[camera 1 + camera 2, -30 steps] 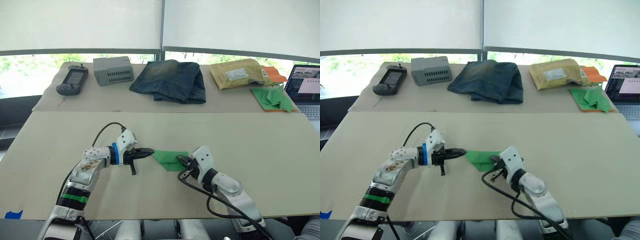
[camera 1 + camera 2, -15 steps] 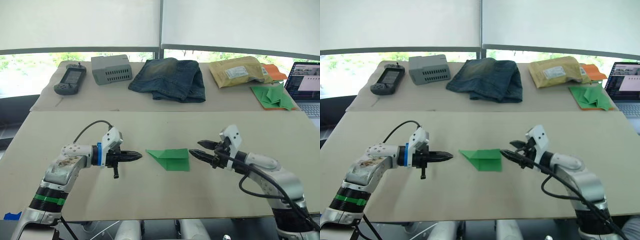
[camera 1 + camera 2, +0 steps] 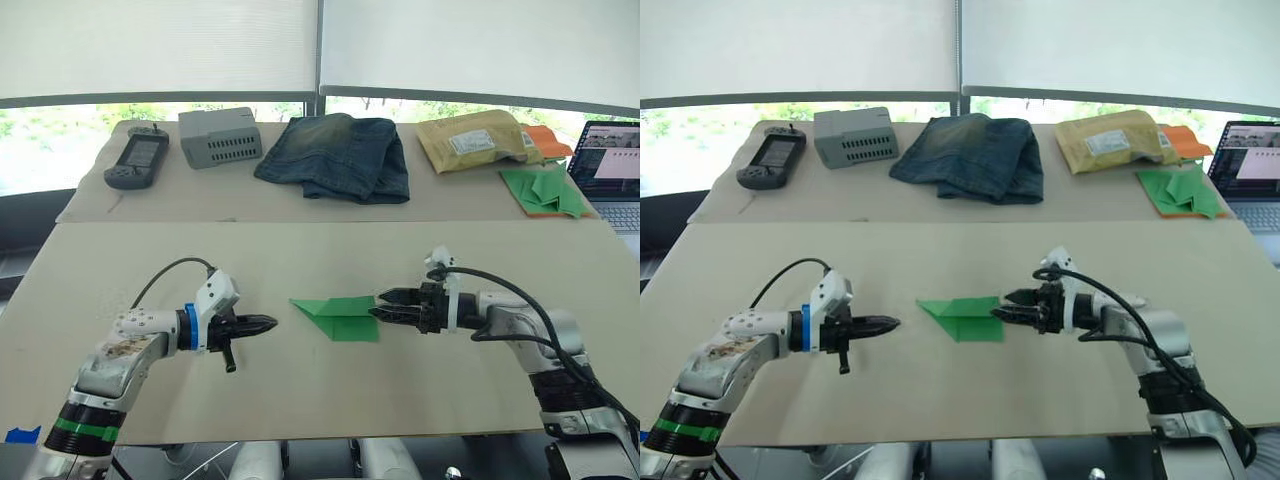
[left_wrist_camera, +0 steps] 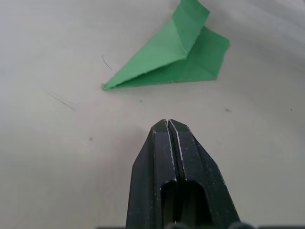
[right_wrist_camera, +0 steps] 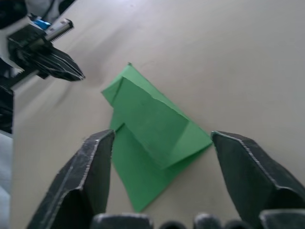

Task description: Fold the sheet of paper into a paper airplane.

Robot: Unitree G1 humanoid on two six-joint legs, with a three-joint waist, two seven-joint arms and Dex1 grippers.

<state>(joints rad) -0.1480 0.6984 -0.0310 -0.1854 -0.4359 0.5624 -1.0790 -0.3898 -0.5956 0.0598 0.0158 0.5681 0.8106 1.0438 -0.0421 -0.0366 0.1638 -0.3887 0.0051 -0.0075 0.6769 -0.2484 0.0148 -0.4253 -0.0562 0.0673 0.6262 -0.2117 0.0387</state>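
Left eye view: the paper airplane lies on the tabletop between both hands, nose toward the clenched left hand; the spread right hand reaches its tail.

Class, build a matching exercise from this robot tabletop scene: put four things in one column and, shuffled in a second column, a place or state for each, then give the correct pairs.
Column 1
1. paper airplane
2. left gripper
3. right gripper
4. jeans

Column 2
A. fingers shut, tip pointing at the green paper, apart from it
B. folded, lying at the back of the table between a grey box and a padded envelope
C. fingers open, at the wide end of the green paper
D. lying creased on the table between the two grippers

Pairs: 1-D, 2-A, 3-C, 4-B
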